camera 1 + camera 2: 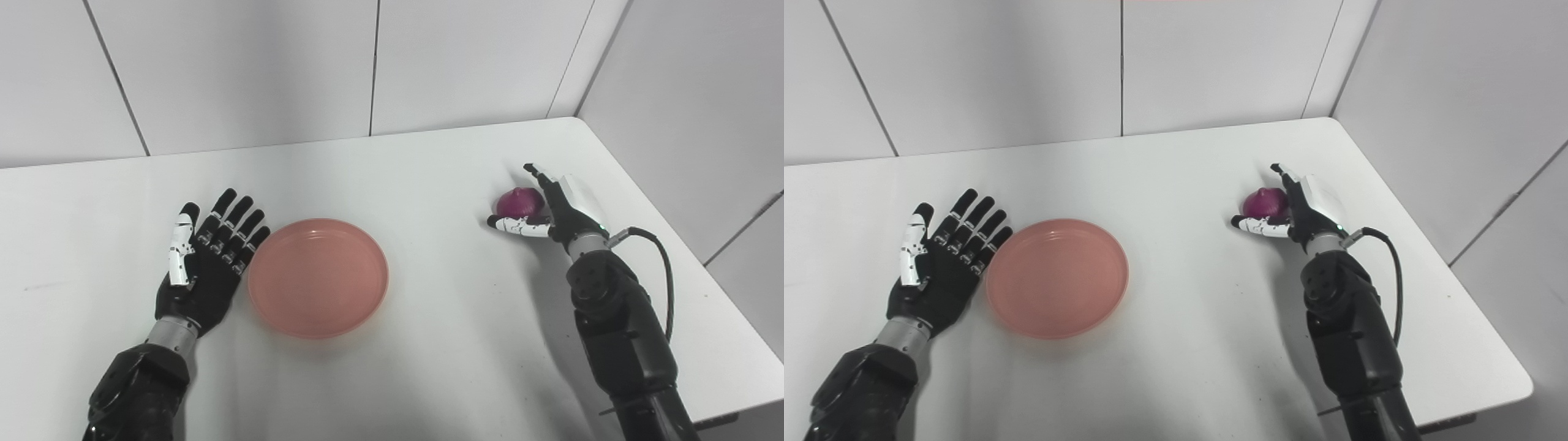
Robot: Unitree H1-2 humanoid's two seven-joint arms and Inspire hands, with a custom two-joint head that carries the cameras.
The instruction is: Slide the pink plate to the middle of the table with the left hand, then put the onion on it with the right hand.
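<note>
The pink plate (318, 277) lies flat and empty on the white table (429, 343), left of the middle. My left hand (202, 263) lies open beside the plate's left rim, fingers straight and apart, fingertips close to the rim. The purple onion (519, 201) sits on the table at the right. My right hand (551, 205) cups it from the right. The thumb lies along the onion's near side and the fingers reach straight past its far side, not closed on it. The onion also shows in the right eye view (1265, 201).
Grey panel walls stand behind the table and along its right side. The table's right edge (704, 263) runs close to my right arm. A black cable (664, 269) loops from the right wrist.
</note>
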